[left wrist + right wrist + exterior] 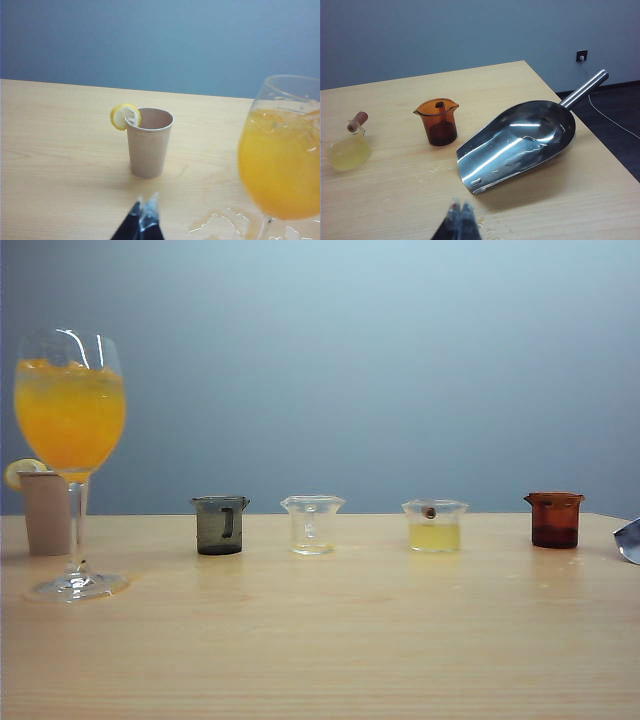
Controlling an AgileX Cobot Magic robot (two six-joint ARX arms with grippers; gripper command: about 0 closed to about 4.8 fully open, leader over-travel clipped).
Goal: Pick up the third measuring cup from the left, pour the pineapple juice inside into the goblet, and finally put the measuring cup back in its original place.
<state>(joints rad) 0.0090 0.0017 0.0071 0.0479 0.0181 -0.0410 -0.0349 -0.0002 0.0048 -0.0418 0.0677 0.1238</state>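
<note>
Scoop [629, 540] cropped — end effectors [142, 220] barely visible.

I get soft, even room light in all views — shadows under the cups on the desk [320, 640] are faint. Glare streaks the scoop [520, 140] and the goblet [70, 410] rim. My feed is slightly grainy.

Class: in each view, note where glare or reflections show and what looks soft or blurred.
Exterior view: white glare streaks on the goblet rim, cups slightly soft. Left wrist view: the left hand is blurred at the edge. Right wrist view: bright reflections in the scoop; the right hand is blurred.
</note>
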